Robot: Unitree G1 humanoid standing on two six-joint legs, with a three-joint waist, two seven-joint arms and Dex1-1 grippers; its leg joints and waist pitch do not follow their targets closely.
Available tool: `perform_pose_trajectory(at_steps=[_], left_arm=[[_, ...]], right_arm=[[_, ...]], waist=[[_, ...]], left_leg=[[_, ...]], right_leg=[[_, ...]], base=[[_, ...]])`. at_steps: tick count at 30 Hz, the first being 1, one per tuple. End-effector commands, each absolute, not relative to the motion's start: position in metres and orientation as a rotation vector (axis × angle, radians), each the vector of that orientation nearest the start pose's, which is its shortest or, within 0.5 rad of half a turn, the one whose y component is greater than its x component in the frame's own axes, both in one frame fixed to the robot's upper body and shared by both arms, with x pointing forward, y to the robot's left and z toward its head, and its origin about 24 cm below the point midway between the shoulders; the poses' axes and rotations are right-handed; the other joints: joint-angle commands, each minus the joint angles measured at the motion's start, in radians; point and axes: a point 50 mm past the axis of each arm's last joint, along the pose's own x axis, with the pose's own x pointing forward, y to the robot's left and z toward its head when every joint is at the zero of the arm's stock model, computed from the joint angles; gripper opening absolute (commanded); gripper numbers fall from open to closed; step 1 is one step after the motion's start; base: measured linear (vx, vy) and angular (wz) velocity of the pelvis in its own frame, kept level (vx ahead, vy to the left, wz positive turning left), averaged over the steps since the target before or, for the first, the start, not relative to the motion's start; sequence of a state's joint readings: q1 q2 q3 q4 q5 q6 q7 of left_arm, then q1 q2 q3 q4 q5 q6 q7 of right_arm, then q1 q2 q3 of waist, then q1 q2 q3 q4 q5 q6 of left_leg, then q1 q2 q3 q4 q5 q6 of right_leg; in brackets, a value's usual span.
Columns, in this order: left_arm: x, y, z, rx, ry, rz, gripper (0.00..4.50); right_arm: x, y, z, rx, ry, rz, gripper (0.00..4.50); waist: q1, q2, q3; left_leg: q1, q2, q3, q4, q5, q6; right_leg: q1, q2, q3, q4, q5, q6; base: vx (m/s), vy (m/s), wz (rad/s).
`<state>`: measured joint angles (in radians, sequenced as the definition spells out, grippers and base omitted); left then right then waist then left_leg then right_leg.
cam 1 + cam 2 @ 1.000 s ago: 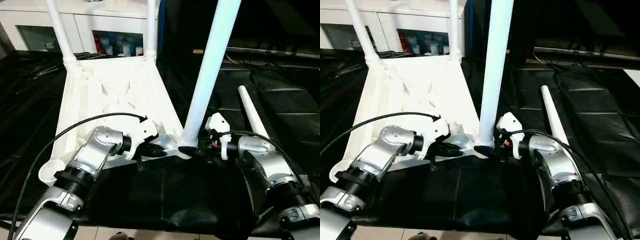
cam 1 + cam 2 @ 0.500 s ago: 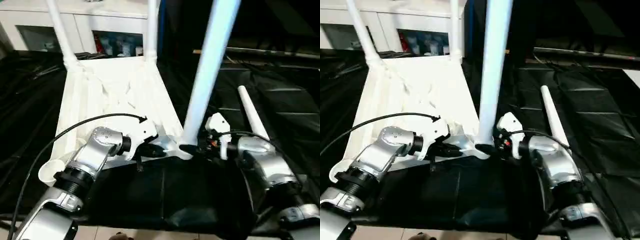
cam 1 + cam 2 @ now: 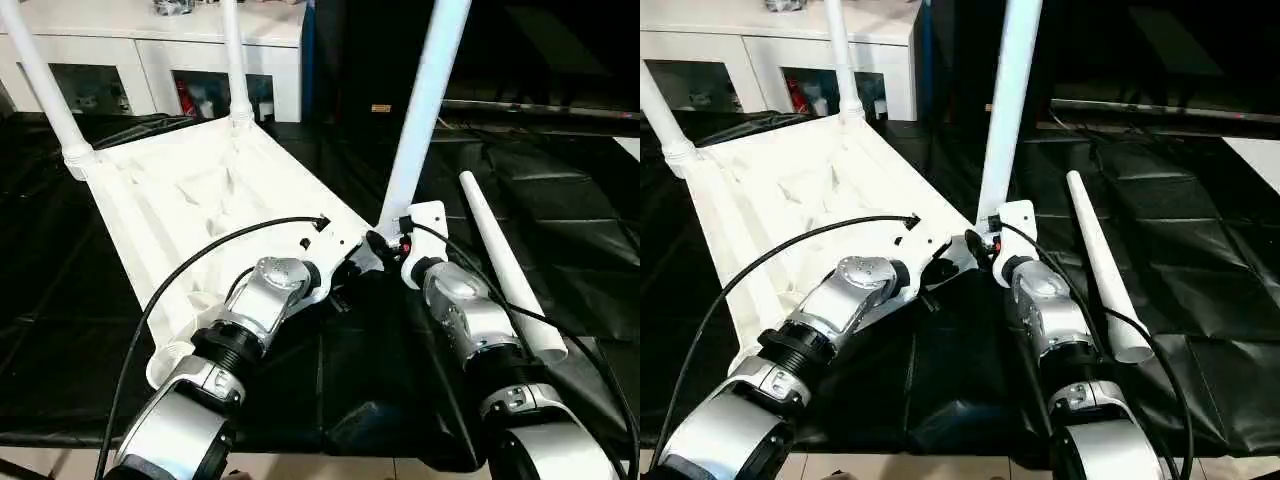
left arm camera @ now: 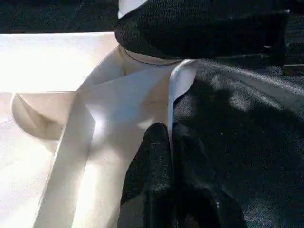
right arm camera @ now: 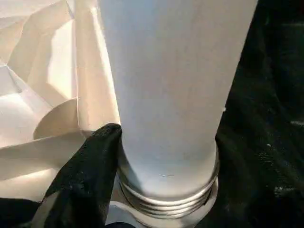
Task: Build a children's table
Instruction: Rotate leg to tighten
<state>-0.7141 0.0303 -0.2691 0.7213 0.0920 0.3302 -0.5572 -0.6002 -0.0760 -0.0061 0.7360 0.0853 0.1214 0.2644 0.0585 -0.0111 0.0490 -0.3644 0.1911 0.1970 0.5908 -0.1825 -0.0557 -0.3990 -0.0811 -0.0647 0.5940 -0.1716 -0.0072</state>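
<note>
- Tabletop [image 3: 190, 200] lies underside up on the black cloth [image 3: 560, 200].
- Left gripper [image 4: 170, 142]: jaws pinched together on the tabletop's thin edge wall, next to the near corner socket [image 5: 166, 199].
- Right gripper [image 3: 378, 243]: jaws clamped around the base of the upright leg [image 3: 420, 110], threaded end sitting in that socket between them.
- Two far legs [image 3: 45, 90] already stand in their sockets.
- Spare leg [image 3: 505, 265] lies flat on the cloth beside the right arm, clear of both jaws.
</note>
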Motion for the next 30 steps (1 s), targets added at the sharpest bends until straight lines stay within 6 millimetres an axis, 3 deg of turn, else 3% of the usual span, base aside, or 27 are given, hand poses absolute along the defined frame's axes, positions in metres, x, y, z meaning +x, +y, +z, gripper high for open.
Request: perform_pose_trajectory(at_steps=[1,5,7,10,15,20,24,30], left_arm=[[0.345,0.049,0.047,0.289,0.435,-0.824,0.00],[0.344,0.052,0.047,0.293,0.438,-0.856,0.00],[0.343,0.057,0.049,0.308,0.424,-0.916,0.00],[0.340,0.063,0.050,0.322,0.416,-0.983,0.00],[0.332,0.082,0.050,0.348,0.422,-1.117,0.00],[0.317,0.091,0.058,0.347,0.372,-1.327,0.00],[0.310,0.096,0.064,0.335,0.377,-1.409,0.00],[0.308,0.099,0.060,0.345,0.386,-1.415,0.00]], right_arm=[[0.337,-0.104,0.014,0.017,0.369,0.448,3.27],[0.340,-0.104,0.023,0.022,0.308,0.490,3.63],[0.340,-0.108,0.034,-0.001,0.260,0.588,3.63],[0.335,-0.114,0.041,-0.029,0.254,0.716,3.98],[0.323,-0.135,0.046,-0.153,0.272,0.901,3.98],[0.318,-0.149,0.056,-0.149,0.261,0.981,3.98],[0.308,-0.153,0.058,-0.176,0.276,1.082,3.98],[0.302,-0.150,0.055,-0.181,0.302,1.155,3.82]], waist=[[0.001,-0.010,-0.057],[0.001,-0.010,-0.057],[-0.002,-0.012,-0.056],[0.004,-0.015,-0.056],[0.007,-0.010,-0.057],[0.007,-0.007,-0.062],[0.024,0.000,-0.064],[0.031,-0.004,-0.062]], left_leg=[[0.011,0.034,-0.024,-0.075,-0.273,0.024],[0.010,0.034,-0.024,-0.076,-0.286,0.028],[0.008,0.035,-0.024,-0.077,-0.288,0.034],[0.008,0.034,-0.023,-0.075,-0.273,0.049],[0.005,0.041,-0.023,-0.076,-0.248,0.053],[0.007,0.046,-0.022,-0.075,-0.227,0.051],[0.014,0.049,-0.014,-0.069,-0.156,0.070],[0.008,0.047,-0.014,-0.069,-0.166,0.066]], right_leg=[[0.032,-0.067,0.038,-0.094,-0.416,-0.137],[0.032,-0.068,0.038,-0.095,-0.422,-0.140],[0.033,-0.066,0.037,-0.095,-0.426,-0.136],[0.035,-0.068,0.039,-0.097,-0.426,-0.135],[0.037,-0.069,0.041,-0.089,-0.378,-0.155],[0.040,-0.069,0.043,-0.071,-0.269,-0.209],[0.038,-0.062,0.045,-0.053,-0.126,-0.255],[0.044,-0.069,0.045,-0.056,-0.153,-0.251]], base=[[0.000,0.000,0.00],[0.000,0.000,0.00],[0.000,0.000,0.00],[0.000,0.000,0.00],[0.000,0.000,0.00],[0.000,0.000,0.00],[0.000,0.000,0.00],[0.000,0.000,0.00]])
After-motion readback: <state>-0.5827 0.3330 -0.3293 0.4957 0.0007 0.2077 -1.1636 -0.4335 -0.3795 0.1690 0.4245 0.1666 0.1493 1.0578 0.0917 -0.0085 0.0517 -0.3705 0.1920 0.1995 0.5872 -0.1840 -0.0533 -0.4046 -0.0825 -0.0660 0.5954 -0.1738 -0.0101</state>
